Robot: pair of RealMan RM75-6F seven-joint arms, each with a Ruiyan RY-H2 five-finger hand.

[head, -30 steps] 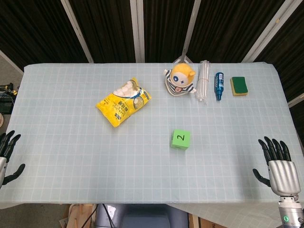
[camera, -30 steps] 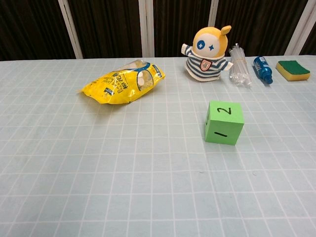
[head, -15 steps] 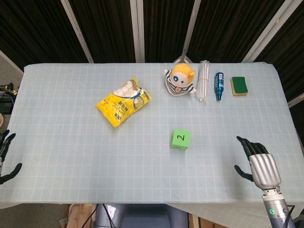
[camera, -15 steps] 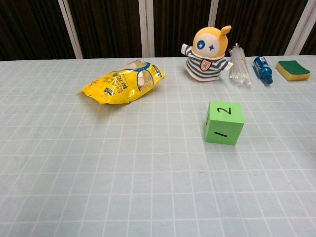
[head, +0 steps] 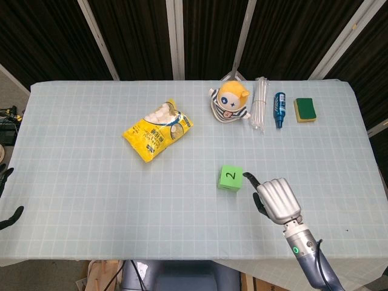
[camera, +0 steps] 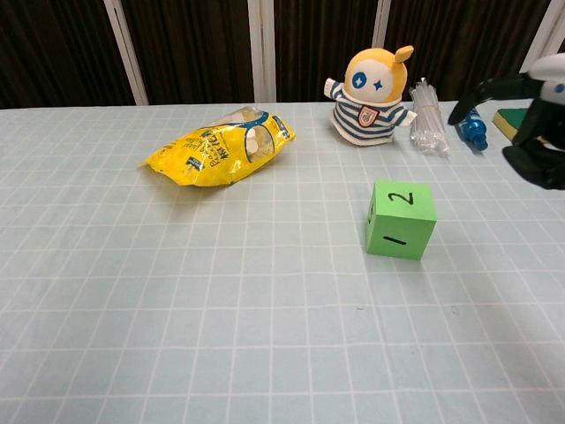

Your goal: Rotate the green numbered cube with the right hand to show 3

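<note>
The green numbered cube (head: pixel 230 177) (camera: pixel 401 219) sits on the table right of centre, with 2 on its top face and 1 on the face toward me. My right hand (head: pixel 277 200) (camera: pixel 532 124) hovers just right of the cube, fingers mostly curled and holding nothing; in the head view one dark fingertip reaches close to the cube's right edge, and I cannot tell whether it touches. My left hand (head: pixel 5 197) shows only as dark fingertips at the table's left edge, apart and holding nothing.
A yellow snack bag (head: pixel 157 129) lies left of centre. Along the back right stand a striped plush toy (head: pixel 230 102), a bundle of clear straws (head: pixel 259 103), a blue bottle (head: pixel 279 109) and a green-yellow sponge (head: pixel 305 110).
My right hand has swept left from the table's right front corner to just beside the cube. My left hand has slid further out of view. The cube has not moved.
</note>
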